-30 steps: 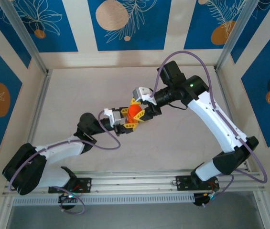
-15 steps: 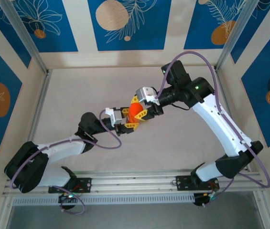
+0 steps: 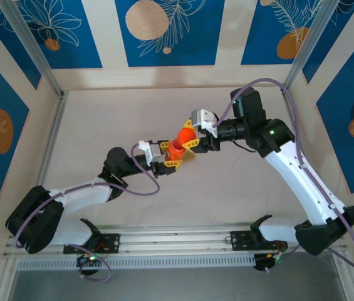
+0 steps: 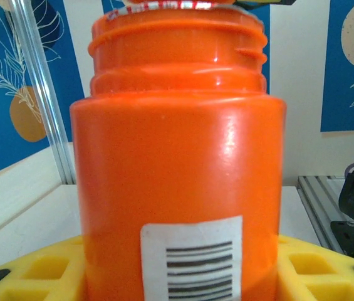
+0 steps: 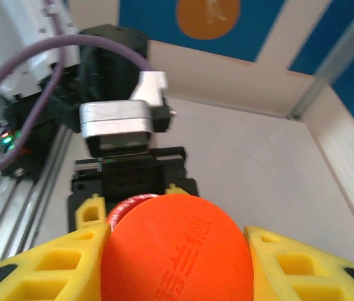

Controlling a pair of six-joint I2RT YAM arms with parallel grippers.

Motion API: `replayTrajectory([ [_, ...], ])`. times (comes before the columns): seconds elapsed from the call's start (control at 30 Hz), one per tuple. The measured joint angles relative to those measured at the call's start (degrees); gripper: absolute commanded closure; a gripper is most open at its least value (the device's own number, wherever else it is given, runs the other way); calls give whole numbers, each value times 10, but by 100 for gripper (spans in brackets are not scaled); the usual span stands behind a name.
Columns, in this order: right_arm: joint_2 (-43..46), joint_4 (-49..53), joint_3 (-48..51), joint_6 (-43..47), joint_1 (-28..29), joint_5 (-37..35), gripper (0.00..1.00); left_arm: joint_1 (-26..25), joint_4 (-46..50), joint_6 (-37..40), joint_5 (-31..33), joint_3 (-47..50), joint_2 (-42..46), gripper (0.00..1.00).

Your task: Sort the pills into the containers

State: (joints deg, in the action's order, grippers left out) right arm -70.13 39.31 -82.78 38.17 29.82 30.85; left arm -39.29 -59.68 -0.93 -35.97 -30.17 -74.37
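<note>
An orange cylindrical bottle [image 3: 175,152] with a barcode label [image 4: 192,260] is held above the middle of the table, with my left gripper [image 3: 170,159] shut on its body. Its threaded neck [image 4: 178,44] is bare. My right gripper [image 3: 190,137] is shut on the orange cap [image 3: 187,135], which sits just off the bottle's mouth. In the right wrist view the cap [image 5: 177,251] lies between yellow fingers [image 5: 45,263], and the bottle's red rim [image 5: 123,210] shows behind it. In the left wrist view yellow fingers [image 4: 317,273] flank the bottle [image 4: 177,157]. Pills are out of view.
The pale table [image 3: 101,119] is fenced by aluminium posts [image 3: 36,53] and blue patterned panels. A metal rail [image 3: 177,238] runs along the near edge by the arm bases. Both arms meet over the table's middle.
My right gripper has drawn back to the right and away with the cap, leaving the bottle's neck bare. The left gripper has kept its hold and barely moved.
</note>
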Motion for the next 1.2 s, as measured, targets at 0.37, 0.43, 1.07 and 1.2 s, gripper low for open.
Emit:
replayTrajectory([
  [0.37, 66, -119, 117, -203, -7, -182, 100, 0, 19, 15, 35, 0, 4, 100],
  [0.43, 73, -121, 129, -232, -10, -202, 100, 0, 19, 16, 39, 0, 5, 100],
  [1.07, 173, -203, 336, -463, -14, -385, 100, 0, 86, 37, 127, 11, 27, 100],
  [1.2, 192, -246, 393, -480, -14, -399, 100, -7, 92, 27, 161, 60, 55, 100],
])
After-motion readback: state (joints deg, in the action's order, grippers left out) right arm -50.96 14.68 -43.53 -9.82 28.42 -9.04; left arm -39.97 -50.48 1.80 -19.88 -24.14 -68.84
